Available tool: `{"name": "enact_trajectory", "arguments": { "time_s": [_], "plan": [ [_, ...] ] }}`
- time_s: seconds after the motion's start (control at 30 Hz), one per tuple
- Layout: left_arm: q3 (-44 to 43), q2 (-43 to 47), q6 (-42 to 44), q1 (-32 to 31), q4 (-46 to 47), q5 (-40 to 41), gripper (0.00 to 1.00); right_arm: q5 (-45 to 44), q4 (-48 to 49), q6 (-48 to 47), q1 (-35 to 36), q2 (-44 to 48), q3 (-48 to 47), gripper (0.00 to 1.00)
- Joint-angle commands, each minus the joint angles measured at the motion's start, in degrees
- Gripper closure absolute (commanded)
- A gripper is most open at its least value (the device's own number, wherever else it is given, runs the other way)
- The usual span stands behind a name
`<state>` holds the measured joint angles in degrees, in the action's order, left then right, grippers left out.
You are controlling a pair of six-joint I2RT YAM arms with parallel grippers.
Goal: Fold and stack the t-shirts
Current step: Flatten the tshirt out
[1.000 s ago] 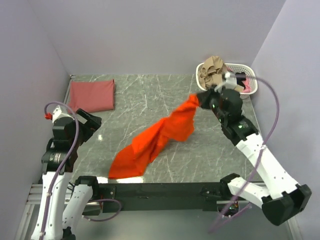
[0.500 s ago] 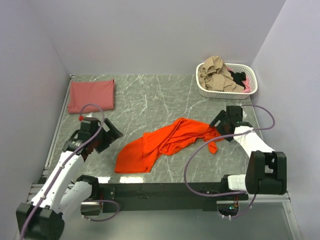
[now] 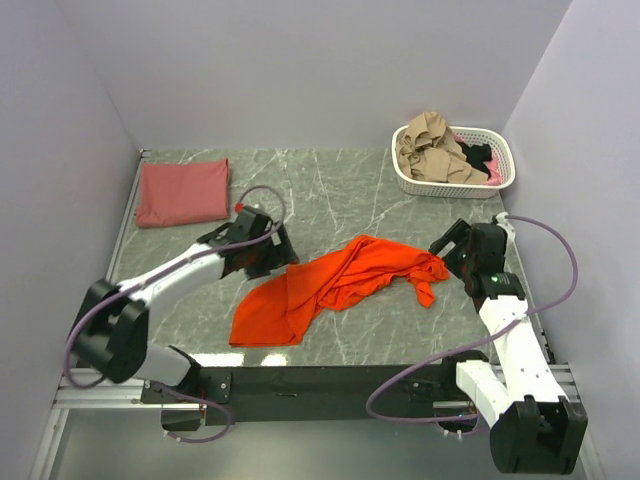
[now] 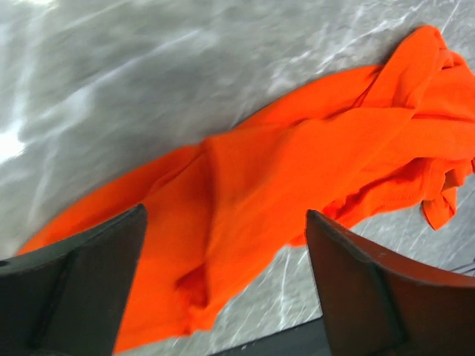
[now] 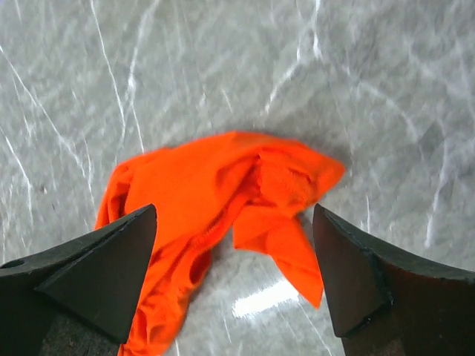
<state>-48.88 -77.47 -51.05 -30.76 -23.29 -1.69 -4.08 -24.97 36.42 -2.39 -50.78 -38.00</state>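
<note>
From overhead, the orange shirt [image 3: 335, 285] is lying crumpled across the middle of the table [image 3: 330, 190], running from 7 o'clock up towards 2 o'clock. The folded red shirt [image 3: 182, 192] is sitting flat in the 10 o'clock corner, well apart from it. A white basket [image 3: 440, 186] of mixed clothes is standing in the 1 o'clock corner. Neither wrist camera is picking up these two.

The left gripper [image 4: 224, 222] is hanging by the orange shirt's 9 o'clock edge. Only its own camera is showing the jaws clearly: they are standing wide apart with nothing gripped, the long orange body spreading below and bunching into folds towards 2 o'clock in that view. The right gripper [image 5: 234, 215] is hanging at the shirt's 3 o'clock end, its jaws likewise spread wide and holding nothing. Its camera is showing what the overhead view is leaving too small to read: a bunched end with a loose flap pointing to 5 o'clock, lying on the marbled stone
</note>
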Motion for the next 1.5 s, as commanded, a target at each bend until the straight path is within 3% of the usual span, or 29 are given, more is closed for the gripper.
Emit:
{"name": "enact_trajectory", "arguments": {
  "time_s": [0.0,0.1,0.3,0.43,0.6,0.8,0.9,1.07,1.23,1.33,1.43,1.47],
  "plan": [
    [-7.0,-5.9,2.5,-2.3,3.3,1.5,0.1,1.5,-1.2,-0.1,0.4,1.8,3.0,0.08],
    [-8.7,-10.8,2.9,-2.7,3.2,1.5,0.15,0.5,-2.5,-0.6,0.5,1.4,3.5,0.08],
    [-9.3,-15.6,2.4,-3.3,5.1,1.5,0.36,1.1,-2.8,-1.3,0.5,1.0,5.1,0.08],
    [-10.3,-18.0,2.0,-4.0,3.8,1.5,0.42,0.9,-2.9,-1.4,0.5,0.7,5.7,0.09],
    [-10.7,-18.4,1.2,-5.1,3.3,4.1,0.7,1.4,-1.9,-1.4,0.4,-0.4,6.4,0.09],
    [-12.5,-15.8,1.2,-5.7,0.4,7.3,0.95,2.3,-1.8,-2.0,0.5,-2.2,6.9,0.1],
    [-13.7,-14.8,1.3,-5.8,-1.3,9.0,1.0,3.9,-1.4,-2.5,0.5,-2.3,7.8,0.13],
    [-14.7,-12.4,1.9,-6.0,-1.8,9.5,0.99,4.7,-2.2,-2.1,2.1,-3.2,9.5,0.16],
    [-14.1,-10.0,2.1,-6.0,-1.5,9.5,0.99,3.6,-0.5,-0.6,7.9,-5.7,10.7,0.18],
    [-13.5,-8.8,2.3,-6.0,-1.2,9.7,0.99,0.6,1.3,0.9,9.1,-8.6,10.6,0.26],
    [-13.6,-7.9,2.5,-6.0,-1.6,10.2,0.99,-2.3,3.3,2.1,9.1,-11.3,10.4,0.53],
    [-13.8,-7.6,2.8,-6.0,-1.8,10.5,0.99,-3.5,3.6,2.2,8.9,-12.2,10.1,0.74]
  ]
}}
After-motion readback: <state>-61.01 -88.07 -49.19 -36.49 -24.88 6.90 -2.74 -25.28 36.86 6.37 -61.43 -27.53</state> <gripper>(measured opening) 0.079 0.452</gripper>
